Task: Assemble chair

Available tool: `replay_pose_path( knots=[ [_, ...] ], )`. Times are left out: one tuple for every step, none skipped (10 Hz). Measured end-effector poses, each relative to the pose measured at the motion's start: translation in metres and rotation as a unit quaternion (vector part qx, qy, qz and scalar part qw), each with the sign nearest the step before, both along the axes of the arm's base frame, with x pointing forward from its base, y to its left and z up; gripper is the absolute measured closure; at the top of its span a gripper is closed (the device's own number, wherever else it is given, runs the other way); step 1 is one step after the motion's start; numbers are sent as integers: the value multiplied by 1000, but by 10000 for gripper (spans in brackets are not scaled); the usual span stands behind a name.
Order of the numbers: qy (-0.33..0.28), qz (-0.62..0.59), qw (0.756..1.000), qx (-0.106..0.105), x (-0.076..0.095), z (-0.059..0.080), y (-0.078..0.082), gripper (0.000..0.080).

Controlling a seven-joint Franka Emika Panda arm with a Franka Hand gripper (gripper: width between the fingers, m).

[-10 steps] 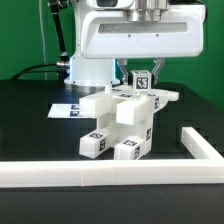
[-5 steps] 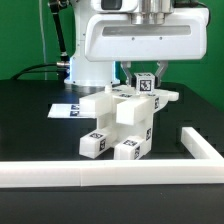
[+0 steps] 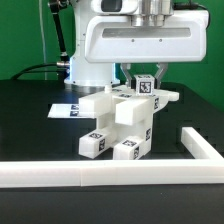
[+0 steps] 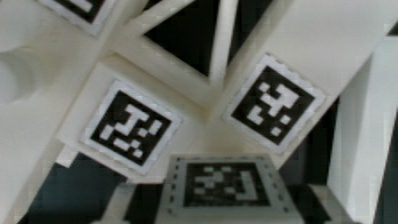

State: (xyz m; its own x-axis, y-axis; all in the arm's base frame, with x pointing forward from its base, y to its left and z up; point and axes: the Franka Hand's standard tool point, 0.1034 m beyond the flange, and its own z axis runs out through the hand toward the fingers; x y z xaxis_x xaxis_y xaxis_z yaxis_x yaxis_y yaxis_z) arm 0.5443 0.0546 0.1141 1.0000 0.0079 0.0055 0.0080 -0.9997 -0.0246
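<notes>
The partly built white chair stands on the black table, made of blocky legs and bars with black-and-white tags. My gripper hangs over its top at the back. It is shut on a small white tagged chair part, which it holds at the upper end of the assembly. In the wrist view this part sits between my fingers, with two tagged faces of the chair behind it. Whether the part touches the assembly is hidden.
The marker board lies flat on the table at the exterior view's left, behind the chair. A long white border rail runs along the front and turns back at the right. The robot base stands behind.
My gripper and the small tagged part have shifted slightly down and toward the exterior view's right. The assembly has moved very slightly to the left.
</notes>
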Motion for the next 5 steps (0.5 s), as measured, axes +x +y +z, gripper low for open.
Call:
replay_pose_path(
  knots=[
    [0, 0, 1000, 0, 0, 0, 0, 528],
    [0, 0, 1000, 0, 0, 0, 0, 528],
    [0, 0, 1000, 0, 0, 0, 0, 528],
    [0, 0, 1000, 0, 0, 0, 0, 528],
    [0, 0, 1000, 0, 0, 0, 0, 528]
  ],
)
